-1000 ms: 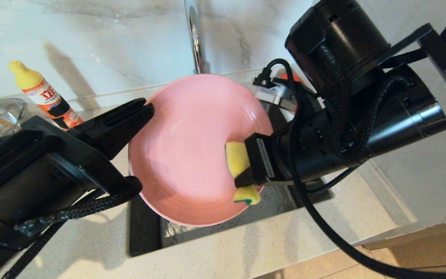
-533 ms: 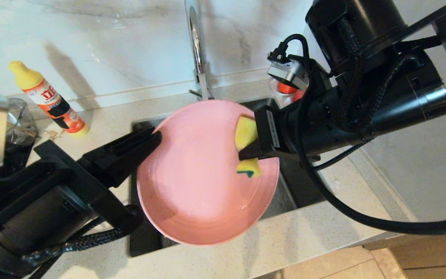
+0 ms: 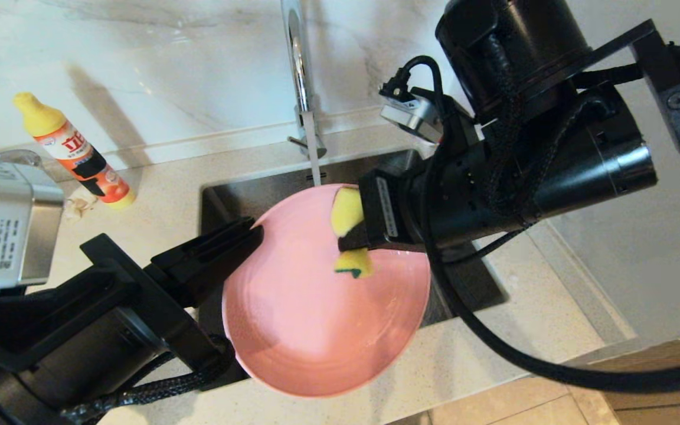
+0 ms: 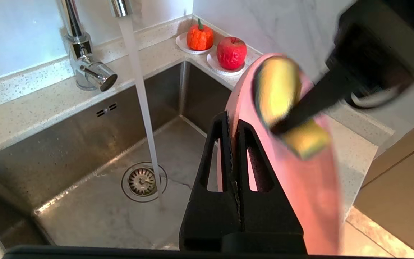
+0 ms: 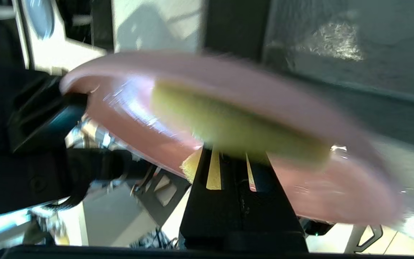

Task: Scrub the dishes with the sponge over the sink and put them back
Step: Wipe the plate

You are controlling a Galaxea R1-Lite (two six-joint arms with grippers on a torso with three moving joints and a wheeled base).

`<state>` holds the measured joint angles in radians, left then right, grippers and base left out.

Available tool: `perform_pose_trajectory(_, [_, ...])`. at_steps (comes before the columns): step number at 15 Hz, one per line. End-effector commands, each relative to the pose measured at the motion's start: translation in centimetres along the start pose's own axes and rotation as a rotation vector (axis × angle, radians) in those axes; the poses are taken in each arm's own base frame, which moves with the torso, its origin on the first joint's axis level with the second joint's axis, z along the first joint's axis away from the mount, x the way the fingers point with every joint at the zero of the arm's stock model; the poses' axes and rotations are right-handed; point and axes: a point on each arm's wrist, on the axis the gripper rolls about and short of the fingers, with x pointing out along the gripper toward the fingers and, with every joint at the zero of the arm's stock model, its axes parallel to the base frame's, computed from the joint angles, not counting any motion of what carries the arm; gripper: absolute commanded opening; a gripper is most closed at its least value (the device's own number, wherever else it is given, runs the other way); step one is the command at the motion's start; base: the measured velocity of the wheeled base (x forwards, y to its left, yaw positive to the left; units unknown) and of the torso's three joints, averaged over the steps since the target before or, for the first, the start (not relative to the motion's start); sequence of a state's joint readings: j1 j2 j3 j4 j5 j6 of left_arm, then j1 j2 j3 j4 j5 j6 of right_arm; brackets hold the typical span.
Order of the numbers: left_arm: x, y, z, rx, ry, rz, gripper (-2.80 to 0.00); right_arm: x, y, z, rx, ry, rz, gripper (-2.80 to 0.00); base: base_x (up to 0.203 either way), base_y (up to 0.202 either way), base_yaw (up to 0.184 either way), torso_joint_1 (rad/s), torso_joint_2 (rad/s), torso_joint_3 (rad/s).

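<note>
Since a second ago the pink plate [image 3: 322, 319] has dropped lower and nearer over the sink [image 3: 239, 195], and the sponge [image 3: 349, 239] has slid to its upper rim. At left stands a detergent bottle [image 3: 74, 153]. The left gripper [image 3: 251, 233] is clamped on the plate's left edge, holding it tilted. Water runs from the tap [image 3: 300, 65] behind. The right gripper [image 3: 352, 242] pinches the sponge at its middle, apparently pressed against the plate's face, though blur obscures contact.
</note>
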<state>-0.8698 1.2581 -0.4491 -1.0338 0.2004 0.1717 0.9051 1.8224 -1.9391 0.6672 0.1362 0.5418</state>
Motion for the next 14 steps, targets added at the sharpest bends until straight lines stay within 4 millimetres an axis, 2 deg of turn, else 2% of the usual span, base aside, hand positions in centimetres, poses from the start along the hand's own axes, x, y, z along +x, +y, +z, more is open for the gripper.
perform_pose_trajectory(1, [0.4,-0.1,-0.2,0.001,0.003,0.006,-2.80,0.8,1.1,-0.9,-0.015,0.040,0.022,-2.80,0.000,0.000,0.000,0.000,0.00,0.000])
perform_pose_trajectory(6, [1.2,0.1,0.8,-0.017,-0.028,0.029,-2.80,0.4,2.3,-2.1,-0.031,0.094,0.040,-2.80,0.000,0.000,0.000,0.000,0.00,0.000])
perform_pose_trajectory(12, [1.6,0.4,2.2,-0.038,-0.076,0.058,-2.80,0.9,1.9,-2.7,-0.022,0.132,0.012,-2.80,0.000,0.000,0.000,0.000,0.00,0.000])
perform_pose_trajectory(14, [1.4,0.6,2.9,-0.051,-0.101,0.068,-2.80,1.1,1.0,-2.4,-0.006,0.127,-0.021,-2.80,0.000,0.000,0.000,0.000,0.00,0.000])
